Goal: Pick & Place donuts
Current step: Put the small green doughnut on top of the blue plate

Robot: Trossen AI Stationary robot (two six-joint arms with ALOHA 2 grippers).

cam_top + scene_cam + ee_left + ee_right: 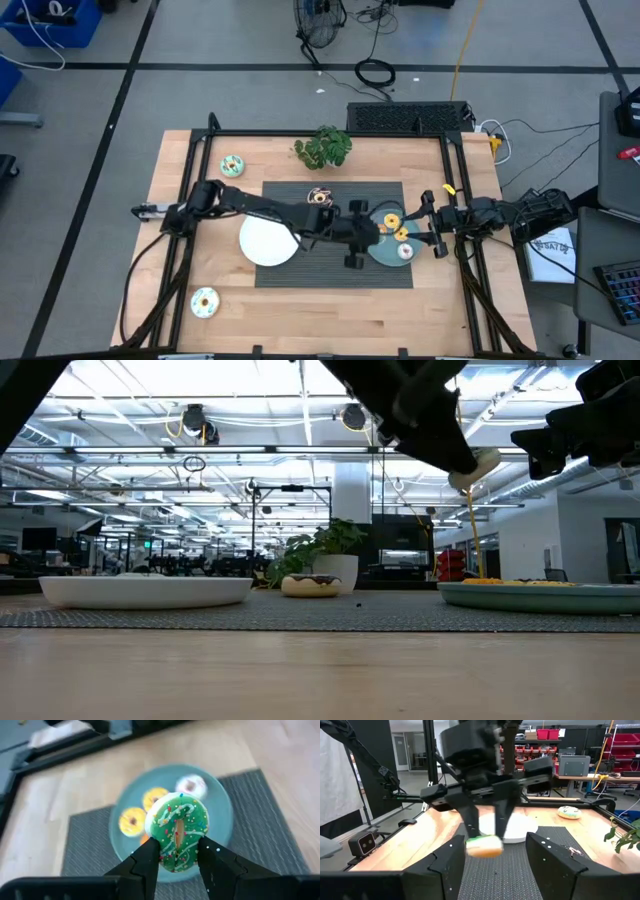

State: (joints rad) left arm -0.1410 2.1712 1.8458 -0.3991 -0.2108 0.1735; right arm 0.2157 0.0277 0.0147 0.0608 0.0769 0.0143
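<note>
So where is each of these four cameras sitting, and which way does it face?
High view: above the table, looking straight down; both arms show, meeting over the teal plate.
Low view: at tabletop height, looking level across the mat; arms come in from above.
Left wrist view: on the left arm, looking down past the left gripper, shut on a green donut.
Right wrist view: on the right arm, facing the left arm past the open right gripper.
Both wrist views show the green donut.

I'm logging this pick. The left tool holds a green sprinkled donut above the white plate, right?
Not quite: the left tool holds the green sprinkled donut above the teal plate, not the white one, as the left wrist view shows.
</note>
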